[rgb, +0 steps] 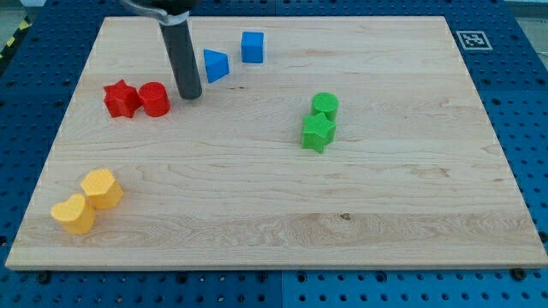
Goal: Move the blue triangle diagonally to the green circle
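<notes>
1. My tip (190,95) rests on the wooden worktop (274,214); this tool is a plain rod with nothing to open or close.
2. The blue triangle (216,65) sits just to its right, slightly toward the view's top, apart from it.
3. The green circle (324,105) lies well to the tool's right, touching the green star (318,132).
4. The red cylinder (155,99) sits just left of the tool.

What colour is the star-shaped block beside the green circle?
Green, like the green circle; the star shows clearly in the camera view.
</notes>
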